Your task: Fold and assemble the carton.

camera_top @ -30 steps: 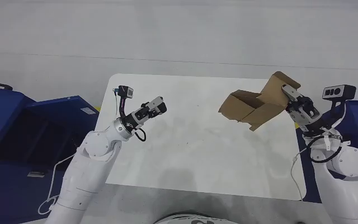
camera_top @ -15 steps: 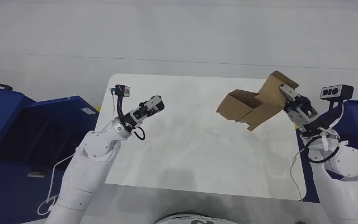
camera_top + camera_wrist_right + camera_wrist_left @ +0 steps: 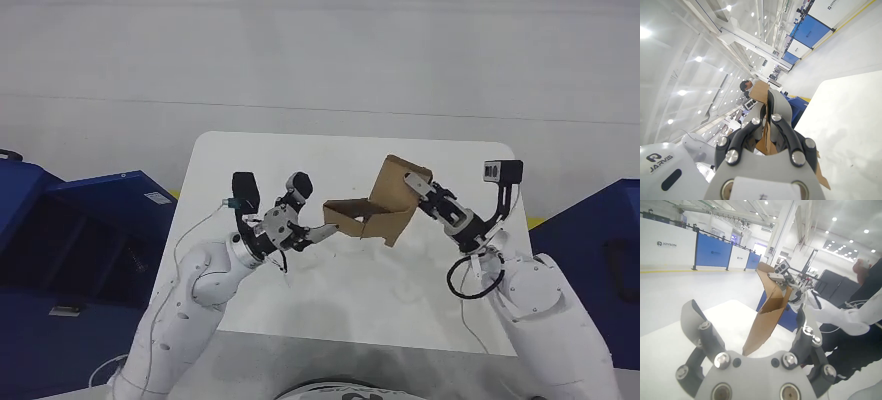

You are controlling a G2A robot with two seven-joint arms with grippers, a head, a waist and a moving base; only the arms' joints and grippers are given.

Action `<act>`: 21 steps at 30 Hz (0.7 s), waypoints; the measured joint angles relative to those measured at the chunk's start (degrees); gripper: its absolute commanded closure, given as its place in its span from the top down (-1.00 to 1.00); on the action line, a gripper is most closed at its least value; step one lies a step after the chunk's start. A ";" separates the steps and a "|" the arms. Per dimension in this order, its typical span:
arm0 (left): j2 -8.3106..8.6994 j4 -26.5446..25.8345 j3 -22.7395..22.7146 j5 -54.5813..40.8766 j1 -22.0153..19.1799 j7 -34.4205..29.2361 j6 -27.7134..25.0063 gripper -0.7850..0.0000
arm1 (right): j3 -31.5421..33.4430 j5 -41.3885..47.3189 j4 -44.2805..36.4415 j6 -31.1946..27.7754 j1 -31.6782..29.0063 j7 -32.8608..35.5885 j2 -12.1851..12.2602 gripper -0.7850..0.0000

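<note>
The brown carton [image 3: 372, 208] hangs partly unfolded above the middle of the white table [image 3: 400, 300], one flap raised. My right gripper [image 3: 413, 185] is shut on that raised flap; in the right wrist view its fingers [image 3: 780, 106] pinch the cardboard edge [image 3: 759, 90]. My left gripper [image 3: 312, 210] is at the carton's opposite end and stands open. In the left wrist view its fingers [image 3: 694, 317] are spread wide, with the carton's lower flap [image 3: 762, 325] between them and apart from both. The right gripper [image 3: 780, 277] shows farther off at the carton's top.
Blue bins stand off the table's left side [image 3: 80, 230] and right side [image 3: 600, 215]. The bare table surface lies beneath and in front of the carton.
The right arm has carried the carton from the table's right edge to the middle. The left arm has swung right, and its open fingers now straddle the carton's lower flap.
</note>
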 measured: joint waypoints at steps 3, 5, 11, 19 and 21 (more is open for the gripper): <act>-0.18 1.21 1.47 4.64 0.26 3.92 -1.22 1.00 | -1.33 -2.66 0.49 -0.45 0.60 -2.16 -0.37 -1.00; -0.21 1.57 1.97 5.53 0.74 5.04 -1.79 1.00 | -1.54 -4.60 0.93 -0.84 0.93 -3.63 -0.55 -1.00; 0.03 0.48 2.58 6.09 2.37 5.86 -5.59 1.00 | -2.44 -10.06 2.46 -1.74 1.50 -7.83 -1.09 -1.00; 0.68 -0.52 3.87 4.22 4.63 1.30 -11.55 1.00 | -3.14 -11.98 2.64 -1.74 1.53 -9.52 -1.59 -1.00; 0.78 -0.52 4.48 3.89 4.81 0.01 -12.44 1.00 | -3.36 -11.88 2.53 -1.52 1.45 -9.49 -1.69 -1.00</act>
